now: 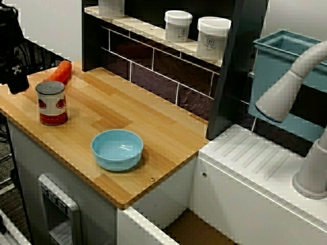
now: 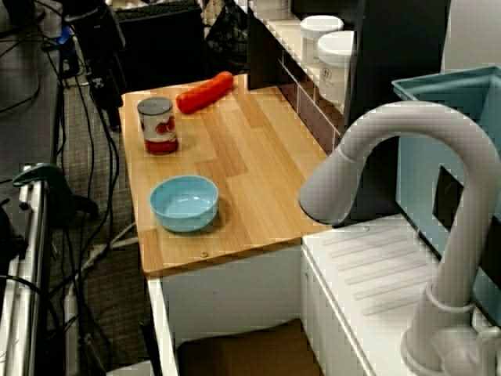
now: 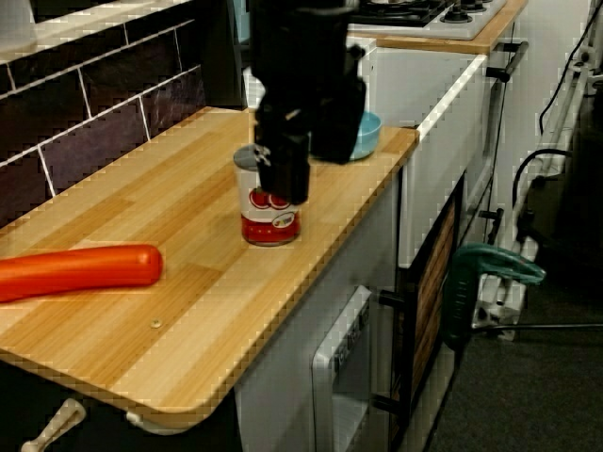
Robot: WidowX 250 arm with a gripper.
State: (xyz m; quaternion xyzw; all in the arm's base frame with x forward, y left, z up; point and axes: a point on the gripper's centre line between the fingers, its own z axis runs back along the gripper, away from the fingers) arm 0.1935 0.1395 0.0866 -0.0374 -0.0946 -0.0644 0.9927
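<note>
In the low side view my pincer (image 3: 300, 168) is cut off by the top edge of the frame. Its dark bulk covers the top of the can (image 3: 271, 218) and most of the bowl (image 3: 369, 137) behind it. I cannot tell how my jaws stand. The carrot (image 3: 80, 271) runs out past the left edge.

In the view from above I am only a dark shape clipped at the upper left, and the tap (image 1: 286, 92) is clipped at the right edge. The labels on the jars (image 1: 178, 26) are too small to read.
</note>
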